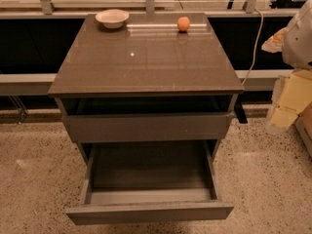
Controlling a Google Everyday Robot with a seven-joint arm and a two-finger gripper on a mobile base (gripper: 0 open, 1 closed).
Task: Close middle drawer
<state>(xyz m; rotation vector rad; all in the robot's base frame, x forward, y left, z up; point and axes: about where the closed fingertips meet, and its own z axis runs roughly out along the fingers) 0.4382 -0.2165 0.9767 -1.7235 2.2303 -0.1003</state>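
Note:
The middle drawer [149, 212] is pulled far out of the grey-brown cabinet towards me. Its slim flat front panel is near the bottom of the camera view and its bare rectangular tray [150, 167] is empty. Above it, a drawer with a taller front panel [146, 126] stands slightly out, with a dark gap under the glossy brown cabinet top [146, 57]. My gripper [285, 106] is a pale, yellowish shape at the right edge. It is off to the right of the cabinet, higher than the cabinet top, and touches neither drawer.
A white bowl [112, 18] and an orange [183, 24] sit at the back of the cabinet top. A small dark piece [240, 113] sticks out at the cabinet's right side. A white cable [253, 48] hangs behind. Speckled floor [34, 179] surrounds the cabinet.

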